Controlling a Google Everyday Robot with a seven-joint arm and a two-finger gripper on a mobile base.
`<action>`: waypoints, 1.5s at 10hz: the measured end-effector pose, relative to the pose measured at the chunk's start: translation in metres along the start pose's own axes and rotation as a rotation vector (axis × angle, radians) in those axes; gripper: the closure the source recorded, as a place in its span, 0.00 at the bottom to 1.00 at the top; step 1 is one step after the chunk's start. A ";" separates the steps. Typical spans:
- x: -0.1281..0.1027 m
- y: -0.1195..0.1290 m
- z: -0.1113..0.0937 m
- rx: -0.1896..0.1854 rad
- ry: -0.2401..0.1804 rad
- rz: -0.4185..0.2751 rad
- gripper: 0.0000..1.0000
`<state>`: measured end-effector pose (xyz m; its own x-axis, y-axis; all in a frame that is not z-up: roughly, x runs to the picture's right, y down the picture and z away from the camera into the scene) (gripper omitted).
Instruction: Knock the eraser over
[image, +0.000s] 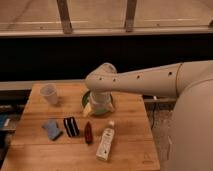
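While the white arm (145, 80) reaches in from the right and bends downward at its wrist, the gripper (97, 108) hangs over the back middle of the wooden table (132, 122), right above a green bowl (85, 98). The gripper hides most of that bowl, and only the bowl's left rim and part of its front show. Whether the gripper is open or closed cannot be told from this view, and nothing can be seen held in it.

The eraser (71, 126), a small black block with white stripes, sits on the table in the front left part, nearer the camera than the gripper and to the left of it. It is apart from the gripper, with bare wood between them. Whether it stands on end or lies flat is hard to tell.

The eraser is 1 of 4 things set in a loose row along the front. A blue-grey pad (51, 129) lies just to its left. A slim dark red-brown object (88, 132) lies just to its right. Farther right, a white bottle (106, 141) lies on its side with its cap pointing toward the back of the table.

A clear plastic cup (49, 93) stands upright near the back left corner, well apart from the eraser.
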<state>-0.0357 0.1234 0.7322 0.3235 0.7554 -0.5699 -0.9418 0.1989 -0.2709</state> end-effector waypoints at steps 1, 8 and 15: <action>-0.001 0.001 0.000 0.002 0.001 -0.002 0.20; 0.010 0.027 0.056 0.005 0.136 -0.082 0.20; -0.010 0.075 0.063 -0.065 0.116 -0.161 0.20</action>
<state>-0.1149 0.1701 0.7663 0.4813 0.6396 -0.5994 -0.8704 0.2677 -0.4132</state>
